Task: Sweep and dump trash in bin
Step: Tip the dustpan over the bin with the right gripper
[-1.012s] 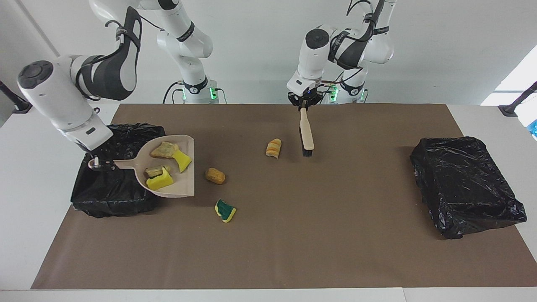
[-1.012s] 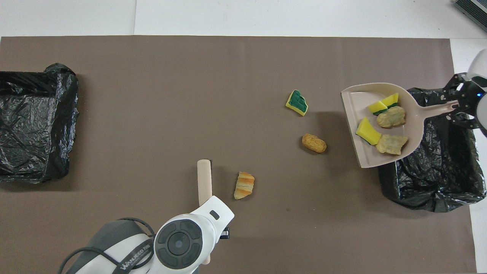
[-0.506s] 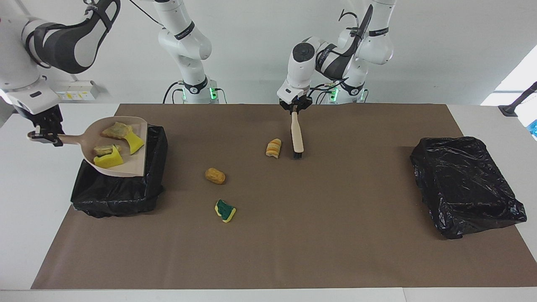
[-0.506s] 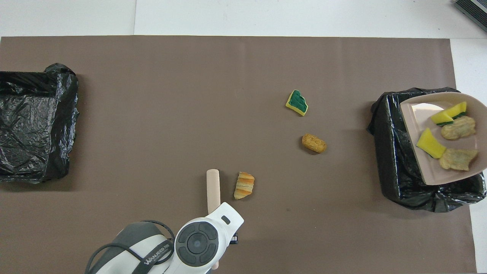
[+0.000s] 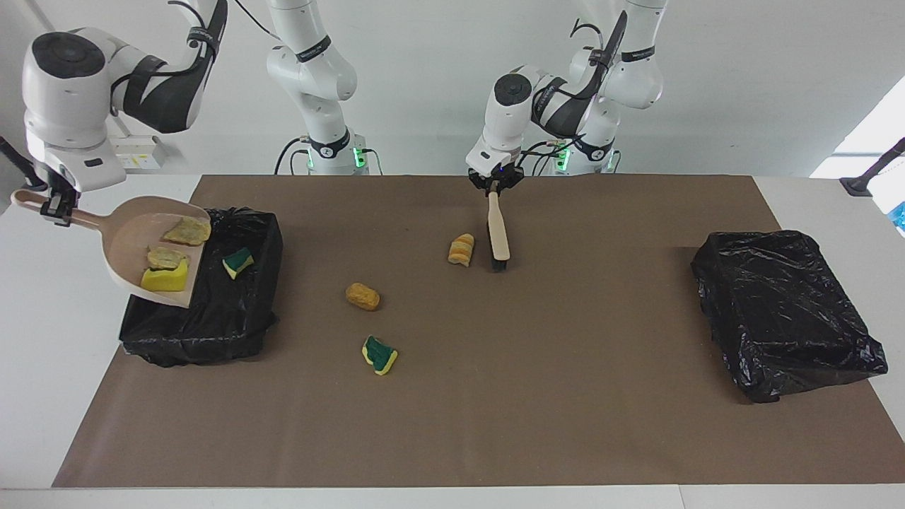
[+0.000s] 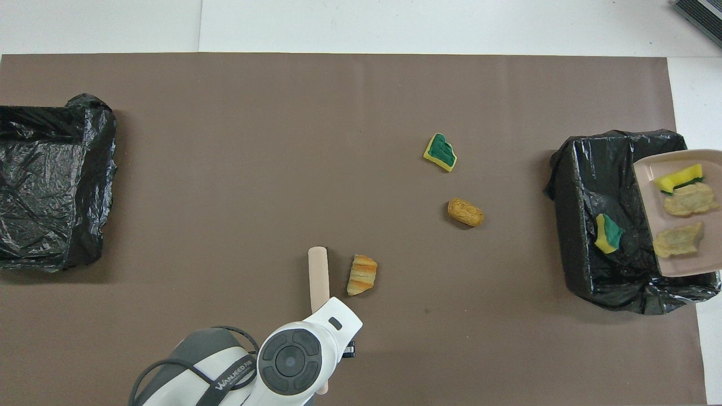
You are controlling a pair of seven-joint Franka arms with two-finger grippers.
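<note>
We note the right gripper (image 5: 55, 210) clamped on the dustpan (image 5: 145, 240) handle, pan tilted mouth-down over the bin (image 5: 233, 318) at the right arm's end of the table. One sponge scrap (image 5: 238, 261) lies in the bin; one sponge piece (image 5: 164, 278) and two bread lumps (image 5: 187, 230) sit in the pan near its lip.

The left gripper (image 5: 494, 185) is clamped on the brush (image 5: 499, 233), bristles on the mat beside the croissant (image 5: 461, 249). A brown lump (image 5: 362, 296) and a green-topped sponge (image 5: 380, 354) lie loose on the mat.

Risks, in our judgement: too shallow a tilt leaves scraps stuck; the lip sits over the middle of the bin, but pieces may still fall outside; the pan may snag the liner.
</note>
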